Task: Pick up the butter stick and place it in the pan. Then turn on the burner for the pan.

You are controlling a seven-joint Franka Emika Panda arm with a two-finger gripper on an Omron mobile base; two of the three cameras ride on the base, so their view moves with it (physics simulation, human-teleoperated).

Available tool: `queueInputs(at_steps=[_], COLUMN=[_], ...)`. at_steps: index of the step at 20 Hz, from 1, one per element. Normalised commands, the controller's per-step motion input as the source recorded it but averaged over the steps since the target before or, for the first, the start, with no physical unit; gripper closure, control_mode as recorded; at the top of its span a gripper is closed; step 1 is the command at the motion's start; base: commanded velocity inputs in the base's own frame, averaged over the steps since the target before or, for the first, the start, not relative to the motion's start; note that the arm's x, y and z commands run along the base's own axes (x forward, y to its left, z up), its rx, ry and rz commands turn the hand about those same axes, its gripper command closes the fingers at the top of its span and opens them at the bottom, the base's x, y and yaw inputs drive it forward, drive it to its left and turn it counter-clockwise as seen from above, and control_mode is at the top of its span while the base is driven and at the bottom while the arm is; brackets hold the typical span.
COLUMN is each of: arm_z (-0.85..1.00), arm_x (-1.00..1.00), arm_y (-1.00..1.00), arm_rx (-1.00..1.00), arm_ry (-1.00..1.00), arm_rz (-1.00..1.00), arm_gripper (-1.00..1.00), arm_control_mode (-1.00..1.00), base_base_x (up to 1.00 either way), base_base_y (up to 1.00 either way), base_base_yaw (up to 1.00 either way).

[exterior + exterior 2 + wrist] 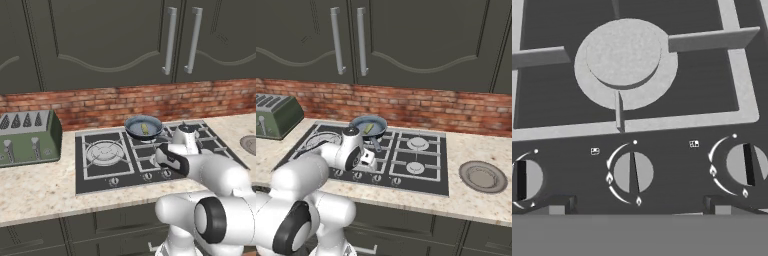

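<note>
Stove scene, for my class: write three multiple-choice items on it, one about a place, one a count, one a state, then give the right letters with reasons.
1. Where is the butter stick?
A. in the pan
B. on the toaster
C. on the counter by the round plate

2. How many control knobs does the hand view show?
A. one
B. three
C. five

3. How do the hand's fingers stand?
A. shut on a knob
B. shut on the butter stick
C. open, holding nothing

Answers: 1 A, the yellow block lies inside the pan's bowl. 2 B, three knobs sit in a row below the burner cap. 3 C, the fingertips stand apart either side of the middle knob, short of it.
</note>
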Motion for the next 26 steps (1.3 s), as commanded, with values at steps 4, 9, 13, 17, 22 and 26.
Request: queueInputs(at_steps=[4, 9, 13, 17, 22, 26], arm_z=[-0.16, -0.18, -0.18, -0.14, -0.11, -0.09], arm_x=[0.00, 0.00, 0.00, 0.00, 0.00, 0.00], arm_y=[0.00, 0.00, 0.00, 0.02, 0.05, 0.09], arm_rx=[0.00, 0.00, 0.00, 0.00, 0.00, 0.00], arm_ry=[0.01, 0.00, 0.01, 0.01, 0.00, 0.00], arm_rz=[0.00, 0.00, 0.00, 0.00, 0.00, 0.00], arm_gripper=[-1.00, -1.00, -1.00, -1.00, -1.00, -1.00], arm_control_mode=[-1.00, -1.00, -1.00, -1.00, -1.00, -1.00], base_base_x=[0.00, 0.00, 0.00, 0.00, 0.00, 0.00], base_base_y=[0.00, 0.00, 0.00, 0.00, 0.00, 0.00], base_base_yaw=[0.00, 0.00, 0.00, 0.00, 0.00, 0.00])
